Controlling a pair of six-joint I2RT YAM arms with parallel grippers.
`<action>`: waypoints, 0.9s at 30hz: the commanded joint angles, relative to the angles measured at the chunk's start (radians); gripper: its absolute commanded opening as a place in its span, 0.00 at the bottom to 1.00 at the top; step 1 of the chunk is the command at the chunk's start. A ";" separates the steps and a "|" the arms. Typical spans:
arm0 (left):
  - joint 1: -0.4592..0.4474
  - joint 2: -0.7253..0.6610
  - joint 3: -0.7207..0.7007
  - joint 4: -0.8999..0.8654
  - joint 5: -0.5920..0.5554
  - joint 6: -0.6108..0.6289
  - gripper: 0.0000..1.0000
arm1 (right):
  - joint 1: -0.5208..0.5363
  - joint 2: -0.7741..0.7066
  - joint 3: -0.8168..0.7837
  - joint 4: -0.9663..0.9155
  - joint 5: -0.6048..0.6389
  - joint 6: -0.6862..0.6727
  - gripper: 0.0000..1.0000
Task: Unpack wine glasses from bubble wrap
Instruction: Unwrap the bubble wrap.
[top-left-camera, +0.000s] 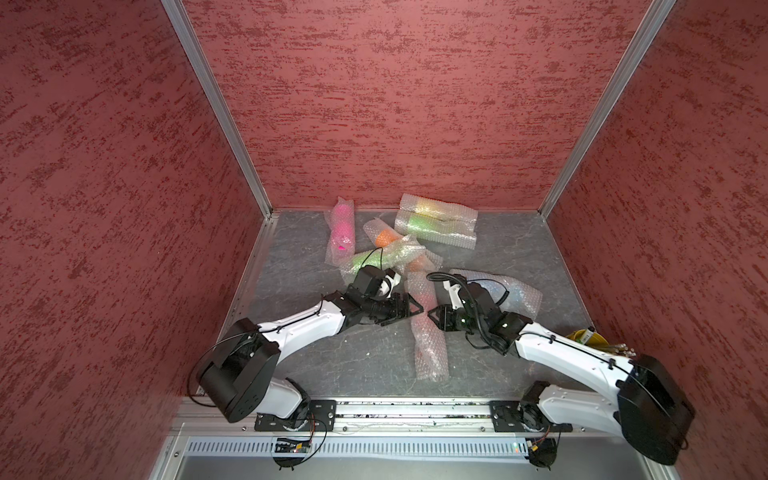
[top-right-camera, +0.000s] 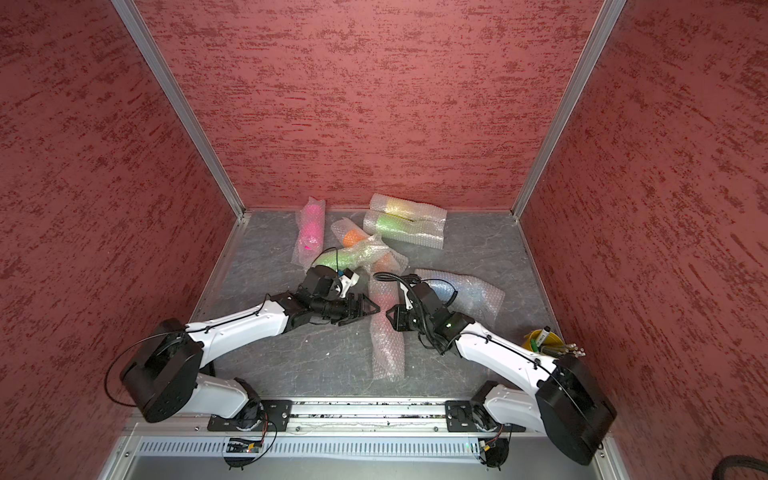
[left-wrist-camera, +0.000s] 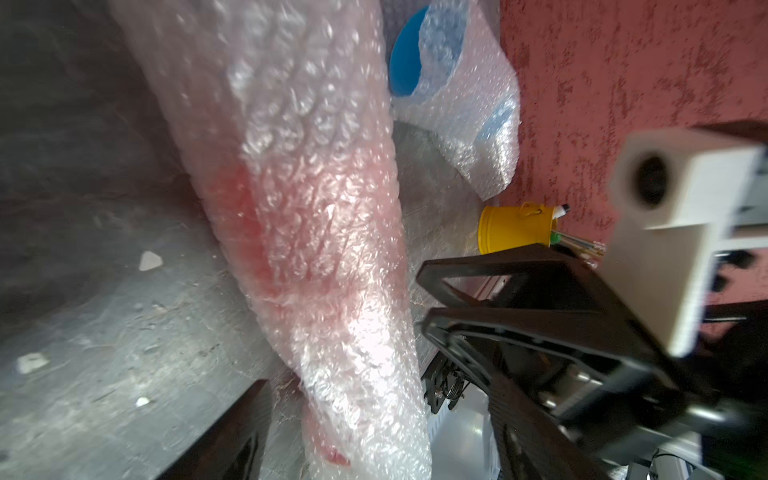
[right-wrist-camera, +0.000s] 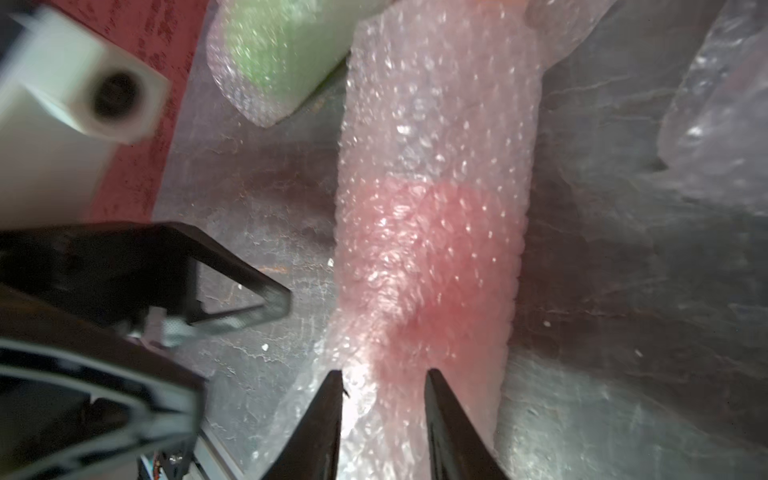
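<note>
The only lettering in sight, a label on the marker (top-right-camera: 540, 336) standing in the yellow cup (left-wrist-camera: 515, 228), is too small to read. The red goblet (right-wrist-camera: 432, 249) lies inside its bubble wrap sleeve (top-left-camera: 430, 345) on the grey table (top-left-camera: 332, 357), between the two arms. The sleeve's long axis runs from the robot's side toward the back wall (top-left-camera: 415, 124), leaning slightly, and the red shows in its farther half. Which end of the goblet is the foot cannot be told through the wrap. The right gripper (right-wrist-camera: 384, 374) has its fingers partly closed above the sleeve, both tips over its width. The left gripper (top-left-camera: 417, 309) stands wide apart and holds nothing, its tips just beside the sleeve's other flank. The blue goblet (left-wrist-camera: 411, 54), partly wrapped, lies just to the sleeve's right.
</note>
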 joint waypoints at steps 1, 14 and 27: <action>0.034 -0.075 -0.018 -0.067 -0.026 0.028 0.83 | -0.012 0.032 -0.041 0.052 0.003 0.013 0.31; -0.029 0.083 -0.010 -0.133 -0.102 0.054 0.80 | -0.083 -0.016 -0.290 0.375 -0.120 0.141 0.21; -0.091 0.217 0.055 -0.047 -0.050 0.047 0.79 | -0.084 -0.125 -0.112 -0.017 0.039 -0.024 0.30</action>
